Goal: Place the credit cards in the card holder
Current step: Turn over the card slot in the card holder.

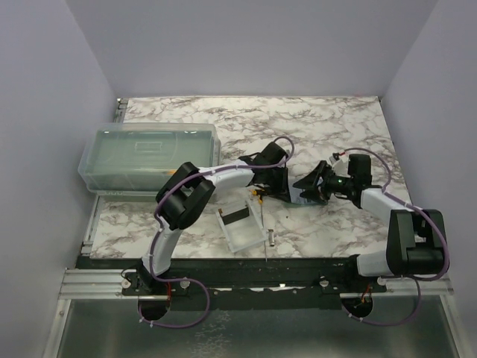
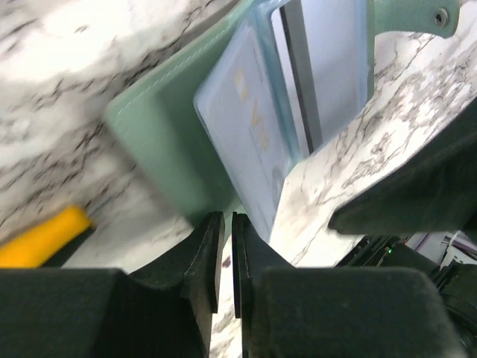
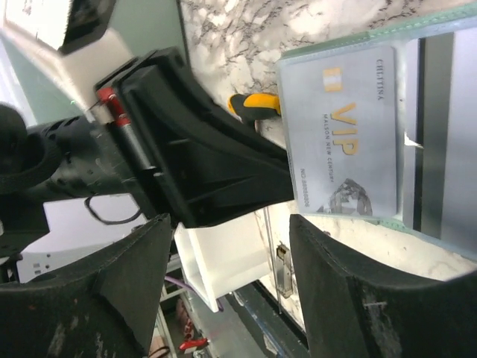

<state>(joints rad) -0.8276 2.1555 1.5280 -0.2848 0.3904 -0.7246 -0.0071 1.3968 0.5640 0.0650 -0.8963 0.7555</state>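
The sage green card holder (image 2: 156, 142) lies open on the marble, its snap tab (image 2: 417, 15) at the far side. A pale card with gold VIP lettering (image 3: 343, 134) sits in its pale blue inner pocket, next to a dark stripe (image 2: 302, 74). My left gripper (image 2: 226, 224) is shut, with its tips at the holder's near edge and nothing seen between them. My right gripper (image 3: 231, 224) is wide open and empty, just beside the holder (image 1: 296, 195). A black card (image 1: 237, 216) lies in the small clear tray (image 1: 246, 237).
An orange-handled tool (image 1: 257, 195) lies by the left gripper (image 1: 282, 190) and shows in the right wrist view (image 3: 257, 104). A large translucent lidded box (image 1: 145, 156) stands at the back left. A small metal piece (image 1: 270, 239) lies near the table's front edge.
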